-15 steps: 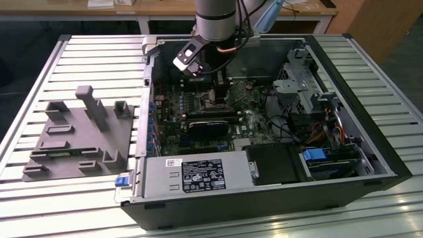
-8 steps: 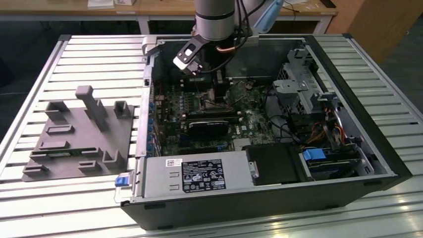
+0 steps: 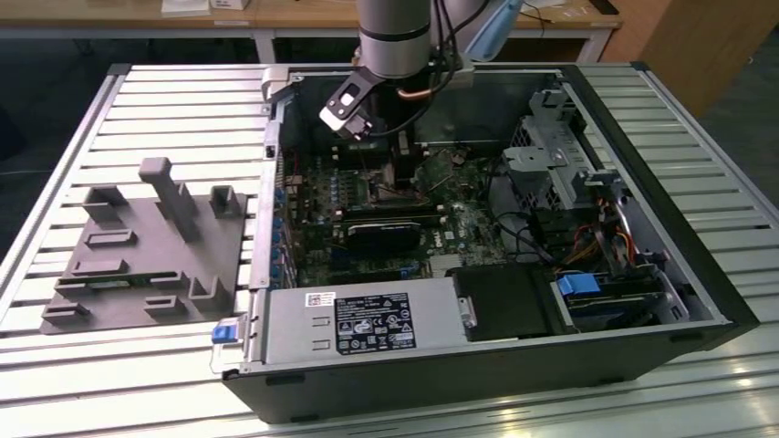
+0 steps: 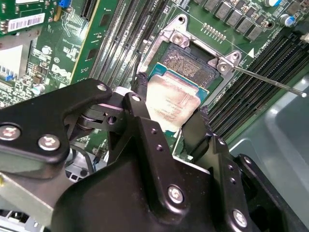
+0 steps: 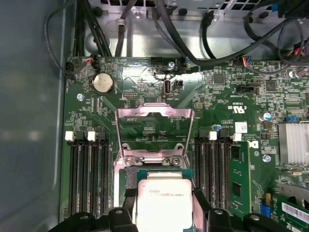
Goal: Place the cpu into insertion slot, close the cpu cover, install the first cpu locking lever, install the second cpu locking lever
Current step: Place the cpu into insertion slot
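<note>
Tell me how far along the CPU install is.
Nothing is finished yet. In hand: the tool grips the cpu by its edges above the insertion slot, which partly shows, so it looks unseated. Left: the cpu cover stands open, and a locking lever sticks out unlatched.

Slatted metal table (image 3: 182, 100), wooden desk (image 3: 316, 14) behind, wooden cabinet (image 3: 718, 46)

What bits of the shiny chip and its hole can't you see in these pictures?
- Second wrist view: the cpu, gripped by the end effector, covers part of the insertion slot; whether they touch is unclear.
- First wrist view: the picture's edge cuts off one side of the cpu.
- Exterior view: the arm hides the slot.
</note>
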